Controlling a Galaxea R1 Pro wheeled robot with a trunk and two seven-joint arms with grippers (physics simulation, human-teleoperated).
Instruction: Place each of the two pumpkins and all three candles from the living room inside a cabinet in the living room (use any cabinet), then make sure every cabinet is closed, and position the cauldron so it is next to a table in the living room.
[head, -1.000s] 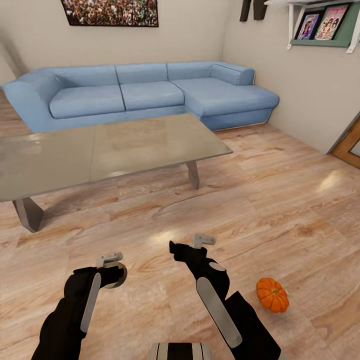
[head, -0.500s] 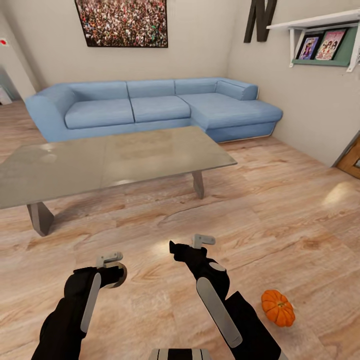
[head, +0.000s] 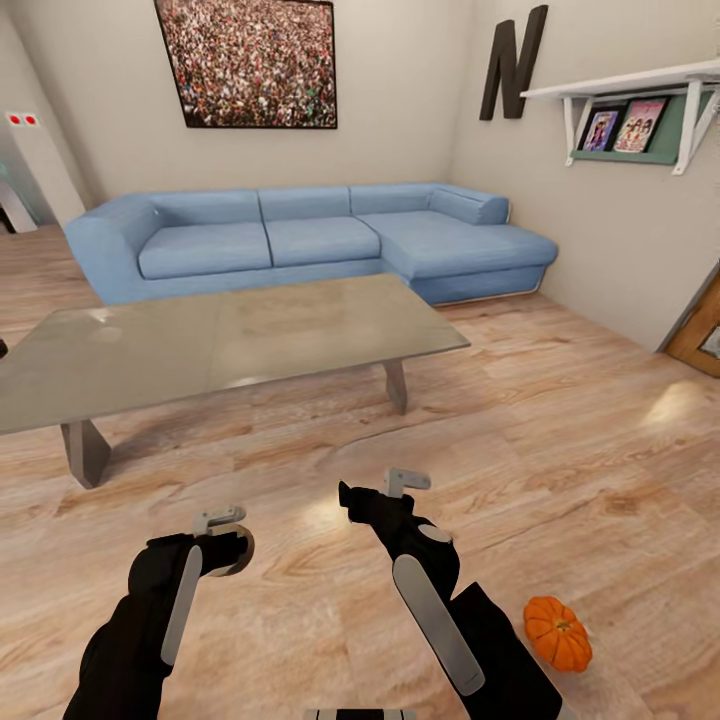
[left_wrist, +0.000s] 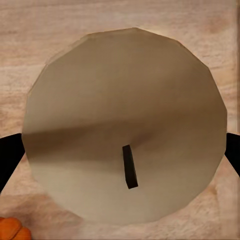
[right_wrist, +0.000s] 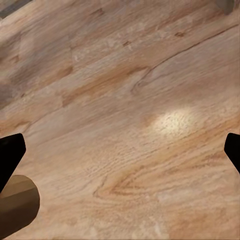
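Now that my view has tilted up off the floor, left fingers (left_wrist: 10, 155) clasp a candle (left_wrist: 125, 125), right fingers (right_wrist: 12, 150) spread empty, pumpkin (head: 558, 632) still waiting.

a large dark block letter "n" (head: 513, 62) hangs on the beige right-hand wall, just beside the end of the white wall shelf (head: 625, 80). the two small framed colourful pictures (head: 620, 127) under that shelf and the framed crowd photograph (head: 248, 62) above the sofa carry no lettering that can be read.
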